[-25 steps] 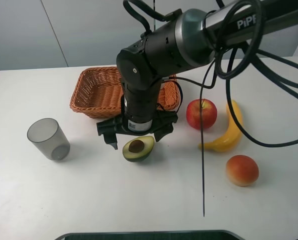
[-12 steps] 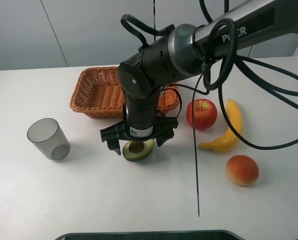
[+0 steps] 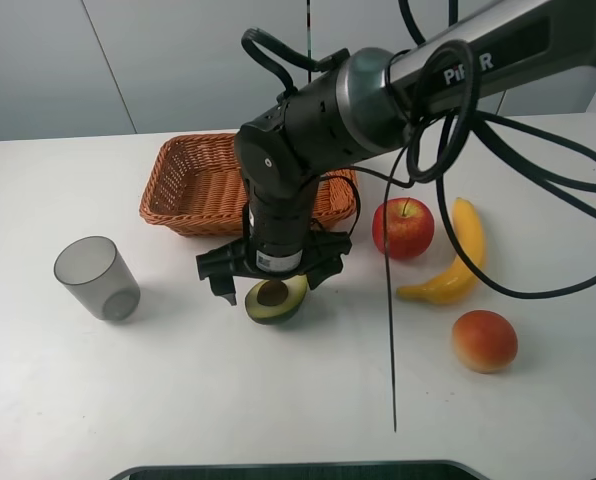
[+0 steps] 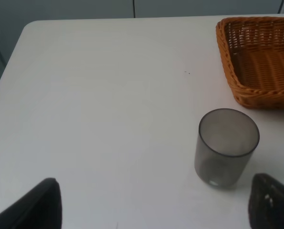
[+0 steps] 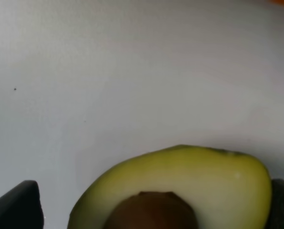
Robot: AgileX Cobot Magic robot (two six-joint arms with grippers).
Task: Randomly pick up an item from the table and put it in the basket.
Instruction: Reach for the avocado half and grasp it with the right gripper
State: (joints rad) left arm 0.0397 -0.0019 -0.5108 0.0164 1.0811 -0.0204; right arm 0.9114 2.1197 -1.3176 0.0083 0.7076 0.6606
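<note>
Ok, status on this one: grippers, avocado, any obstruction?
Right gripper open, straddling the halved avocado on the table. Left gripper open, over table by the grey cup. Wicker basket just behind; no fruit seen between.

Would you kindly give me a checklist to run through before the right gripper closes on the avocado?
1. Right gripper open, fingers either side of the avocado: ok.
2. Avocado lying cut face up on the table: ok.
3. Fingers low enough around it: cannot tell.
4. Apple and cup apart from the avocado: ok.
5. Basket has bare room, though the arm hides part: ok.
</note>
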